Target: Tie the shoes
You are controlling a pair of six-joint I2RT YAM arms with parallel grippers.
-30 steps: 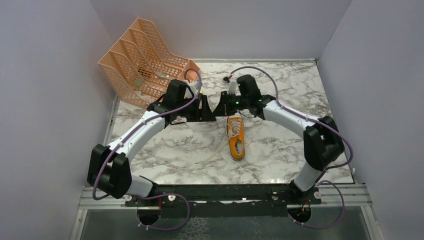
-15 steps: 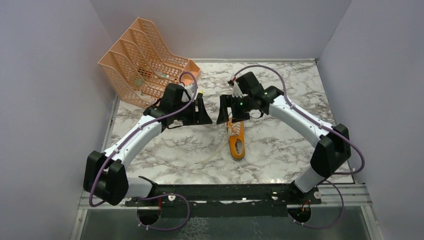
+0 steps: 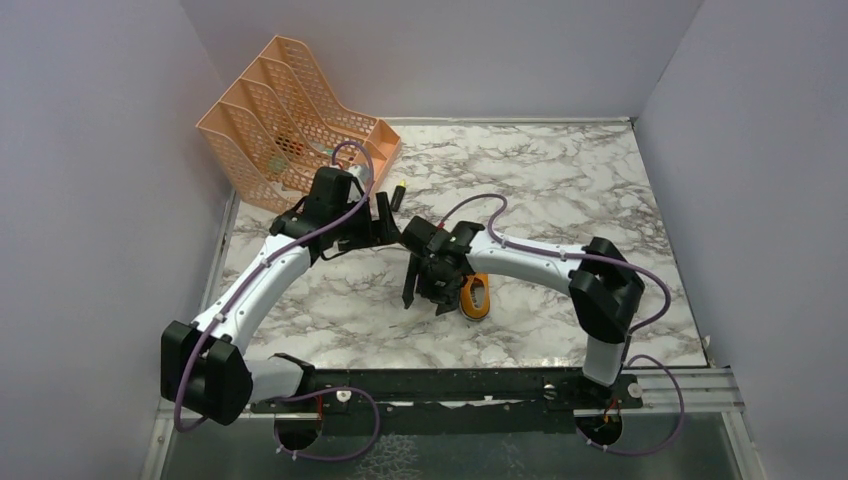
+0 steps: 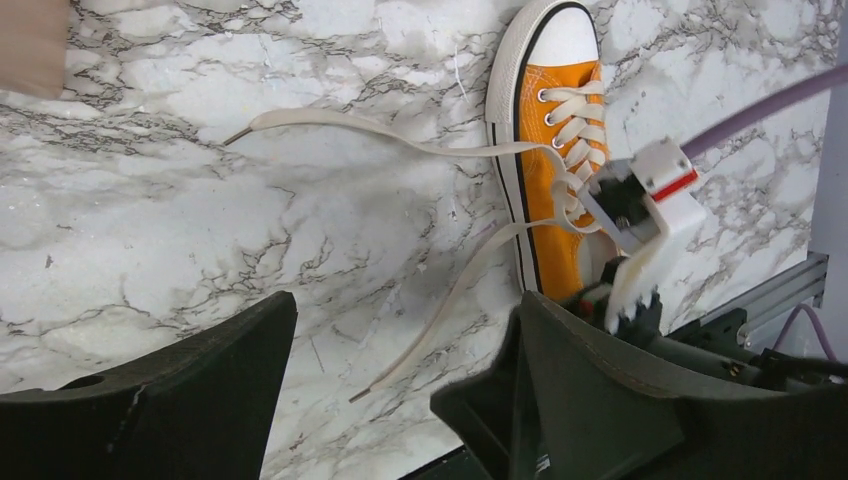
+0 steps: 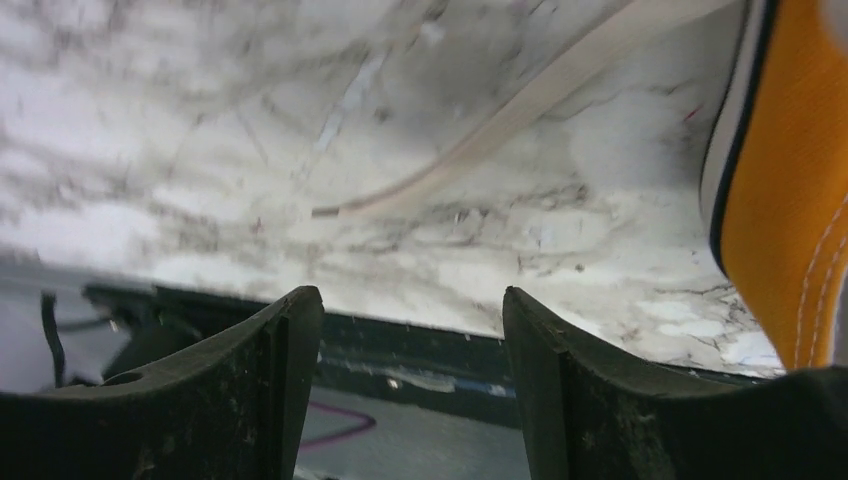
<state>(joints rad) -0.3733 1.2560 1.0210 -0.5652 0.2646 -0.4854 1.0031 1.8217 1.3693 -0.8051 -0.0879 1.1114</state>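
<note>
The shoe (image 4: 560, 150) is an orange low-top sneaker with a white toe cap, lying flat on the marble table. The top view shows only its heel (image 3: 472, 298), because my right arm crosses over it. The white laces are loose: one (image 4: 330, 122) runs off to the left, the other (image 4: 450, 300) trails toward the near edge. My left gripper (image 4: 405, 320) hovers open and empty to the shoe's left, seen from above as my left gripper (image 3: 385, 215). My right gripper (image 5: 410, 300) is open and empty just above the lace end (image 5: 330, 210), with the shoe's side (image 5: 780, 200) to its right.
An orange mesh file rack (image 3: 290, 120) stands at the back left, close behind my left arm. The metal rail (image 3: 450, 380) runs along the table's near edge, just below my right gripper (image 3: 412, 290). Grey walls close in both sides.
My right arm has swung from behind the toe to the shoe's near left side, low over the table, and its gripper has opened. My left arm has drawn back to the left and opened wider.
</note>
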